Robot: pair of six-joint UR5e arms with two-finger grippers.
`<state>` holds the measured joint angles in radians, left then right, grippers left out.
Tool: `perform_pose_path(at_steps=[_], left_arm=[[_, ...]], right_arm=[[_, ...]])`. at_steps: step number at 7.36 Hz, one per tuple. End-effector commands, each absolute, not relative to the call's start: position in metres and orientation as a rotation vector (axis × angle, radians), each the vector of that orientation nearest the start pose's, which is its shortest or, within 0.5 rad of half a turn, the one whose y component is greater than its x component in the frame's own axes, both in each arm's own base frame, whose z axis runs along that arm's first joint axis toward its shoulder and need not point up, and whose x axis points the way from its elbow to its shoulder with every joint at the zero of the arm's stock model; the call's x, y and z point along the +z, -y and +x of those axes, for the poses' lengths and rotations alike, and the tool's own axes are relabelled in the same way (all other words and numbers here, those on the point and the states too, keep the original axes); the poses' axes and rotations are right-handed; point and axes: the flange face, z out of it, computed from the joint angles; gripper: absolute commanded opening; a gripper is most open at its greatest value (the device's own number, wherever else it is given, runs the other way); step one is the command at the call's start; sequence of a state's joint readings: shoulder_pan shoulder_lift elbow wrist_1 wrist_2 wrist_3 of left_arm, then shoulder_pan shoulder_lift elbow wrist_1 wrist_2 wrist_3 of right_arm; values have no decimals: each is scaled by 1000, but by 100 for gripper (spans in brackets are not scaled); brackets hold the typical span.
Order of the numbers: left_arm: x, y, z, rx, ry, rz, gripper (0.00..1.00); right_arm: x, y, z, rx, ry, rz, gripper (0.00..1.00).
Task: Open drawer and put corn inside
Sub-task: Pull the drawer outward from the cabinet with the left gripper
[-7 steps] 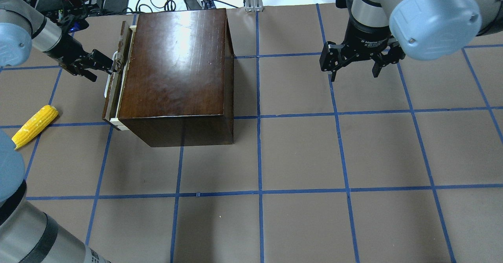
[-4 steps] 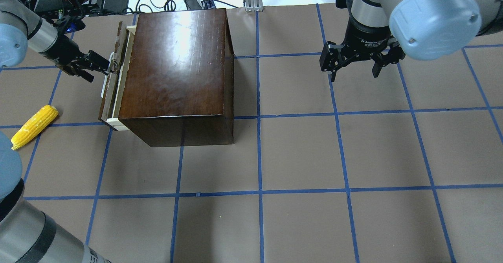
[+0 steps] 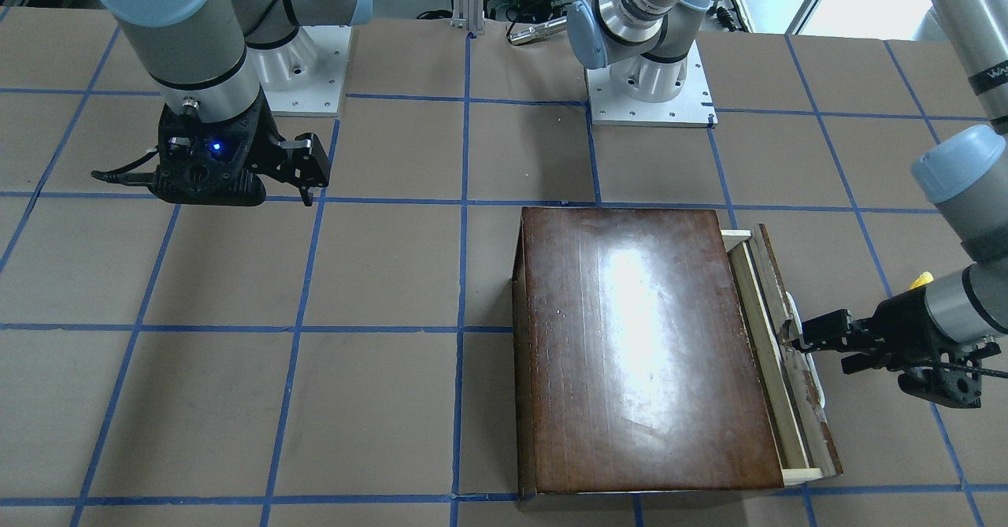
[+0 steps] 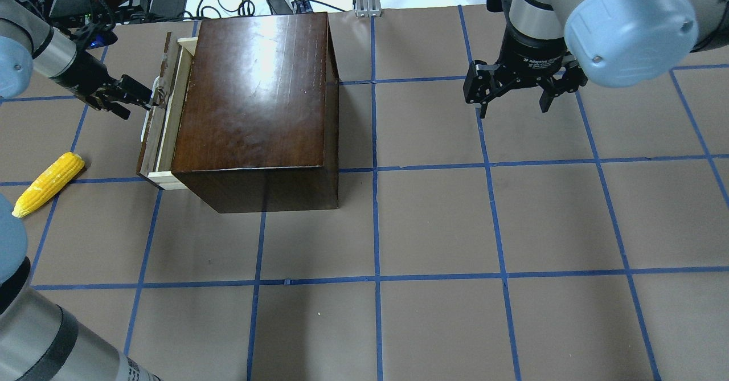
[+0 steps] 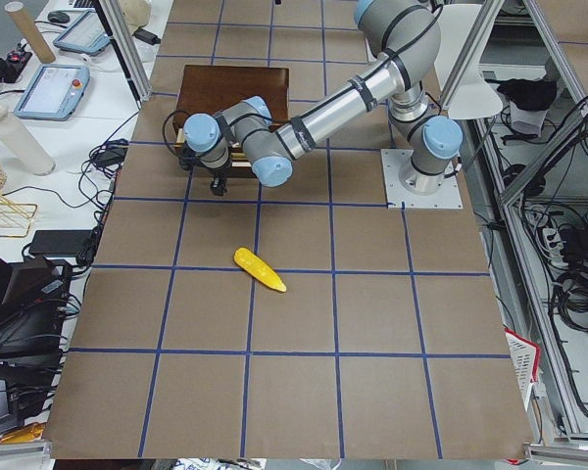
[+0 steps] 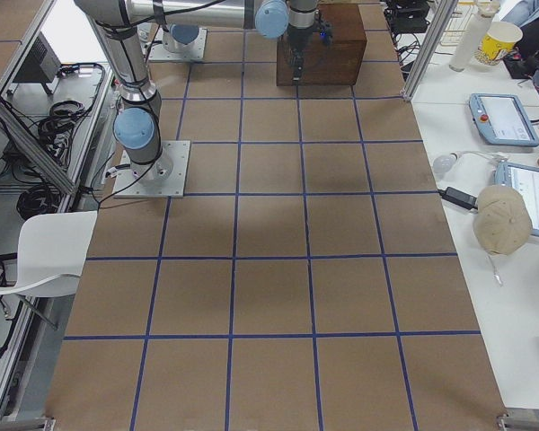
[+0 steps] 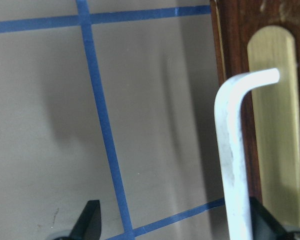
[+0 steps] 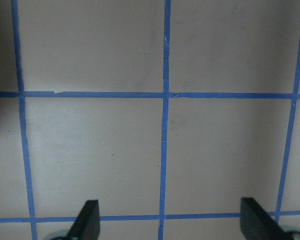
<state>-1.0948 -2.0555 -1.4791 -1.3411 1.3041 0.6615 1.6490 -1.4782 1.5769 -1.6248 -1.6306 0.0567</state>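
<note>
Front-facing: you're watching the drawer [image 3: 776, 369] coming further out of the box [image 3: 630, 338] than half a second ago. Opening is progressing, but the gap is looking too narrow for corn.
Overhead: left gripper [image 4: 138, 105] is pulling with jaws apart, one finger apparently hooked in the handle [image 4: 146, 126]. Right gripper [image 4: 512, 107] is hanging spread and empty. Corn [image 4: 48, 183] is lying on the desk [image 4: 455, 227], near the drawer front, untouched.
Count: one drawer, one box, one corn, two grippers.

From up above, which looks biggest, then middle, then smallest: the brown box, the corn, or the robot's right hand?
1. brown box, by far the biggest.
2. right hand, but it hangs off the table, nearer the camera, so its place over the corn is unsure.
3. corn.
</note>
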Motion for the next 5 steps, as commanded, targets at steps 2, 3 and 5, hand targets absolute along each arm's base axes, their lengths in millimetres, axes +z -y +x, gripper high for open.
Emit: perform_pose_path(at_steps=[2,3,5], left_arm=[[282,645,164,-33,-3435,287,100],[284,647,165,-38,-3431,321,100],[285,647,166,-42,-3428,335,100]], right_arm=[[444,513,168,62,-3203,-36,100],[444,513,168,65,-3203,-37,100],[444,513,168,62,-3203,-36,100]])
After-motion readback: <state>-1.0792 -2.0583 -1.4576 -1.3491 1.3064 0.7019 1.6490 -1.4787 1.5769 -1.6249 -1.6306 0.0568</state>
